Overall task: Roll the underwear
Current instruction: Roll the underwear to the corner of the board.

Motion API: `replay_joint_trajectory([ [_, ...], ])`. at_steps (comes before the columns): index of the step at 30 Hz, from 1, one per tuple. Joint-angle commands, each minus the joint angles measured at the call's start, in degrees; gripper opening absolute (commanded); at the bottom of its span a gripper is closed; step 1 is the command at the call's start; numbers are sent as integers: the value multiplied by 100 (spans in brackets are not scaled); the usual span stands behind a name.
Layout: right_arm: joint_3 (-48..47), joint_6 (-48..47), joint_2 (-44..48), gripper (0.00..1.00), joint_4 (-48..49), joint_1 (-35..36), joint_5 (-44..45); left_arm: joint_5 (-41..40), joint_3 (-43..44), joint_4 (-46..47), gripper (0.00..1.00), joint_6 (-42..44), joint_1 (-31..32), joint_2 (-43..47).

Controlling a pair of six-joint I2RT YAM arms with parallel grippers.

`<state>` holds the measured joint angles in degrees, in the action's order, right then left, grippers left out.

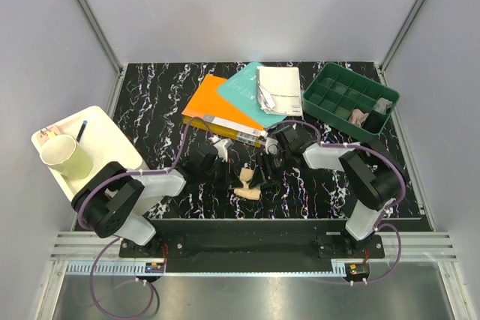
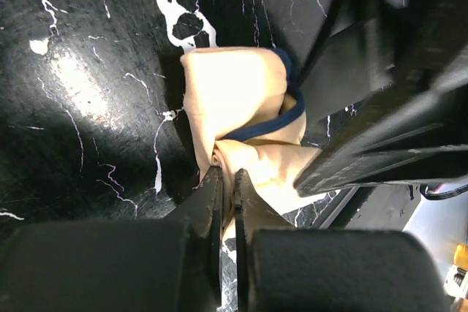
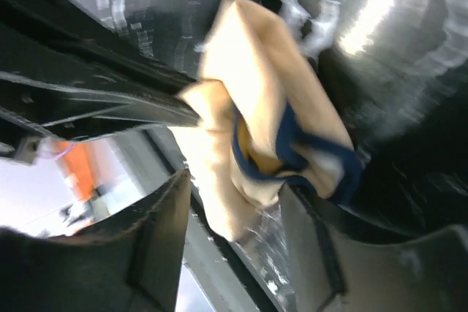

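Observation:
The beige underwear (image 1: 247,185) with dark navy edging lies bunched on the black marble table, near the front edge between the two arms. In the left wrist view its folded bundle (image 2: 238,100) lies just ahead of my left gripper (image 2: 227,174), which is shut on a pinch of the beige fabric. My right gripper (image 3: 241,224) is open, its fingers (image 3: 164,231) standing on either side of the underwear (image 3: 248,107), with the cloth's lower end hanging between them. That view is blurred. The right gripper's fingers (image 2: 365,129) cross the left wrist view at the right.
A green compartment tray (image 1: 330,95) at the back right holds a pale grey bundle (image 1: 383,106) and a pinkish one (image 1: 359,116). Orange book (image 1: 214,106), teal book (image 1: 241,89) and white spiral booklet (image 1: 279,89) lie behind. A white tray (image 1: 112,136) with a cup (image 1: 67,157) sits left.

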<state>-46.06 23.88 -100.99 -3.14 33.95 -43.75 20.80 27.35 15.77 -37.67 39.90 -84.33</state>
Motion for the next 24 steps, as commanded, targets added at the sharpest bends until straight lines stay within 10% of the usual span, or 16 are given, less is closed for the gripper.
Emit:
replay_joint_trajectory([
  [1,-341,-682,825,64,-1810,-29,1885,-49,402,-995,0,269,0,-48],
  [12,448,-1385,2750,70,-384,1875,4136,354,1035,-2201,0,181,-254,-522],
  [24,722,-2203,2224,64,638,3275,5604,698,1149,-2341,0,181,-483,-751],
])
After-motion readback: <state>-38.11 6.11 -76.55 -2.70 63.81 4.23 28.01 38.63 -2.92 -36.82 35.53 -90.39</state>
